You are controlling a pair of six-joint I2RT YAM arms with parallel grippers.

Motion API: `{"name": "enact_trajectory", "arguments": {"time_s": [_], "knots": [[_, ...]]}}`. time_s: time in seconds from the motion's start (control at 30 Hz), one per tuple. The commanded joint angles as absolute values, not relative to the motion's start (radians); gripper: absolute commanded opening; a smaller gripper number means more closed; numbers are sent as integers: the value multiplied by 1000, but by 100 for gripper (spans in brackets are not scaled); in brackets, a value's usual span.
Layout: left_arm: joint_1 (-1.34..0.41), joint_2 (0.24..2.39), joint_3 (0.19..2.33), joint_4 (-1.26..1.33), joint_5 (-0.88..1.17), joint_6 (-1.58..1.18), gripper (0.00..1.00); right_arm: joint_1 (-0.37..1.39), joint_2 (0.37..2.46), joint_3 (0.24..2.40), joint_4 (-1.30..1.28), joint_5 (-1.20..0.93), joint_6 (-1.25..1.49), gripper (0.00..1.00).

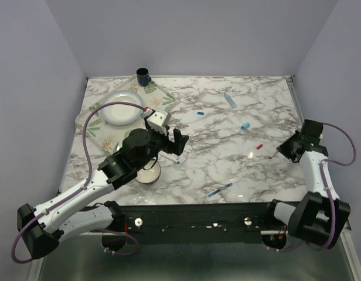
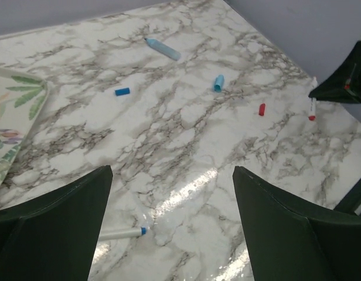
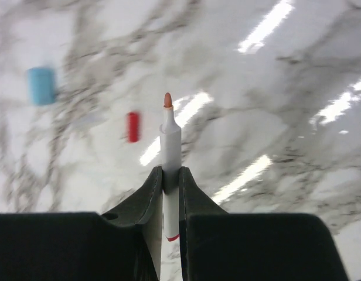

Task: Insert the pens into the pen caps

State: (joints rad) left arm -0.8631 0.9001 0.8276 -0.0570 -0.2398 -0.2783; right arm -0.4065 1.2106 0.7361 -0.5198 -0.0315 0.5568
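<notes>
My right gripper (image 3: 170, 172) is shut on a thin white pen (image 3: 170, 140) with a red tip, which points forward above the table. Ahead of it lie the red cap (image 3: 133, 126) and the light blue cap (image 3: 41, 85). From above, that gripper (image 1: 283, 149) is at the right edge, the red cap (image 1: 259, 147) just left of it. My left gripper (image 2: 172, 175) is open over bare marble, a white blue-ended pen (image 2: 119, 233) by its left finger. Farther off lie the dark blue cap (image 2: 122, 91) and the thick light blue pen (image 2: 163, 48).
A leaf-patterned tray (image 1: 163, 96) at the back left carries a white plate (image 1: 122, 107) and a dark cup (image 1: 143, 75). A small white bowl (image 1: 148, 174) sits under the left arm. Another thin blue-marked pen (image 1: 220, 189) lies near the front edge. Walls enclose the table.
</notes>
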Motion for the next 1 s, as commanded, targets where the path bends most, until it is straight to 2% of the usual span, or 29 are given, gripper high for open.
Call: {"name": "enact_trajectory", "arguments": {"time_s": [0.0,0.13,0.23,0.43,0.63,0.83,0.97], "knots": [[-861,937,827,-28,-43,-357,92,-229,1053,801,-503,-251,577,1],[-861,969,825,-5,99,-388,92,-30,947,775,-376,-431,704,1],[-861,997,838,-5,156,-405,90,95,862,743,-261,-454,814,1],[-861,1035,851,44,310,-439,89,328,779,706,-83,-353,954,1],[-858,1072,856,98,416,-502,89,539,831,683,72,-269,1023,1],[-831,1074,856,110,437,-531,86,661,894,718,101,-157,1023,1],[-815,1060,850,117,442,-537,82,679,897,716,114,-132,1029,1]]}}
